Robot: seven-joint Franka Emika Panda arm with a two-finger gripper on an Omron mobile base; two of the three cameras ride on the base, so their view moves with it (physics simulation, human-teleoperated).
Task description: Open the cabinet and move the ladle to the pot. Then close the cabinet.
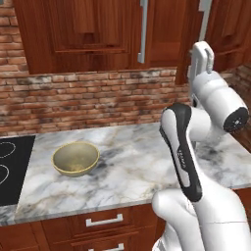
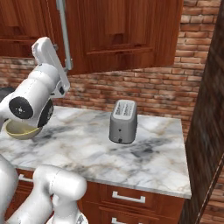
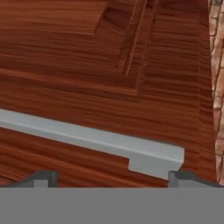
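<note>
The cabinet [image 1: 88,34] hangs on the brick wall above the marble counter [image 1: 132,171], its right panelled door partly open. The gripper [image 3: 111,180] is raised up to the door front with its jaws spread wide and nothing between them. In the hand view the silver bar handle [image 3: 94,141] runs just ahead of the two fingertips [image 3: 41,178], its end near one tip; touching cannot be told. On the counter a yellowish bowl [image 1: 76,158] sits toward the left edge by the black cooktop [image 1: 12,169], and a grey toaster [image 2: 123,121] stands toward the back wall
</note>
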